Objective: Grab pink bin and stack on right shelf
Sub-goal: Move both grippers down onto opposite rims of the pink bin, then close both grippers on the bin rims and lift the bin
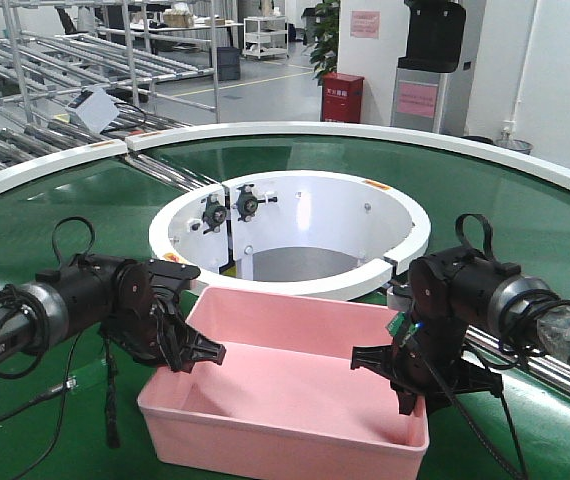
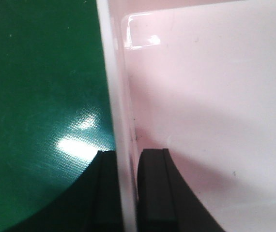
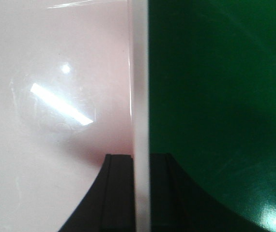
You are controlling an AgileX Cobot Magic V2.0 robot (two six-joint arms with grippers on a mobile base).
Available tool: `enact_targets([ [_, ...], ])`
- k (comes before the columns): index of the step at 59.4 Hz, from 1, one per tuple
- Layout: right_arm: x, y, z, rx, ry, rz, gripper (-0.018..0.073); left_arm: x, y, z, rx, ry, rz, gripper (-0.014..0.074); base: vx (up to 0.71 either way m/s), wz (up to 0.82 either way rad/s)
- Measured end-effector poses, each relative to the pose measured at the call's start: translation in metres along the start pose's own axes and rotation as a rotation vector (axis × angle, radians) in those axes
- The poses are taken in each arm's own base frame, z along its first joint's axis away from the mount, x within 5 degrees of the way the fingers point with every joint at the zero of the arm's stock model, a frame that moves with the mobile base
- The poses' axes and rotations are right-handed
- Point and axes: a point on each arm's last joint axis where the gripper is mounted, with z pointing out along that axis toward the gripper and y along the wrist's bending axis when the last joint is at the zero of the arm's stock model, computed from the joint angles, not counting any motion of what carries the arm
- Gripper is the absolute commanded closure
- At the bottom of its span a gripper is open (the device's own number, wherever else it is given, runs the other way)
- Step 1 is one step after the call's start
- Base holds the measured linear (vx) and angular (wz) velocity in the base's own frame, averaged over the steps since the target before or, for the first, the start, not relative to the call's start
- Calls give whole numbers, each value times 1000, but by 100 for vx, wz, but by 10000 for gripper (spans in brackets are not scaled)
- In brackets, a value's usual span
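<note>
The pink bin [image 1: 295,385] sits on the green circular conveyor [image 1: 75,205], close in front of me. My left gripper [image 1: 193,350] is shut on the bin's left wall, one finger inside and one outside. The left wrist view shows the wall between the fingers [image 2: 126,155] and the bin floor [image 2: 206,96]. My right gripper [image 1: 405,385] is shut on the bin's right wall. In the right wrist view the rim runs between the fingers [image 3: 141,157], with the bin's inside [image 3: 55,96] on the left. The bin looks empty. The right shelf is out of view.
A white ring [image 1: 295,215] walls the conveyor's central hole just behind the bin. A metal rail [image 1: 550,375] runs under my right arm. Roller racks [image 1: 25,110] stand at the back left, with a red cabinet [image 1: 342,97] behind the conveyor.
</note>
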Motion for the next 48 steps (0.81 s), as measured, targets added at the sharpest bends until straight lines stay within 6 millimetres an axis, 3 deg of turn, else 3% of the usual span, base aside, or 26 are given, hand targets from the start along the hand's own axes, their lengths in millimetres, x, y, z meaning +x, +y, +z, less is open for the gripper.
enact_targets([
  [8, 1, -1, -8, 1, 1, 2, 571, 0, 0, -8, 0, 19, -54, 563, 0, 0],
  [13, 2, -2, -28, -10, -16, -18, 571, -1, -1, -27, -1, 34, -121, 562, 0, 0],
  [20, 5, -8, -68, -40, -72, -82, 568, -2, -6, -80, 4, -23, -200, 560, 0, 0],
  [26, 13, -16, -100, -59, -126, -115, 568, 9, -18, -123, -7, -89, -225, 558, 0, 0],
  [33, 31, -26, -120, -64, -146, -139, 566, 40, -38, -165, -19, -141, -236, 556, 0, 0],
  [45, 76, -35, -147, -92, -179, -213, 564, 103, -57, -210, -25, -204, -275, 554, 0, 0],
  [46, 82, -35, -149, -96, -181, -222, 564, 110, -58, -213, -25, -208, -280, 554, 0, 0],
  [48, 113, -37, -156, -108, -170, -236, 562, 142, -61, -228, -18, -223, -297, 554, 0, 0],
])
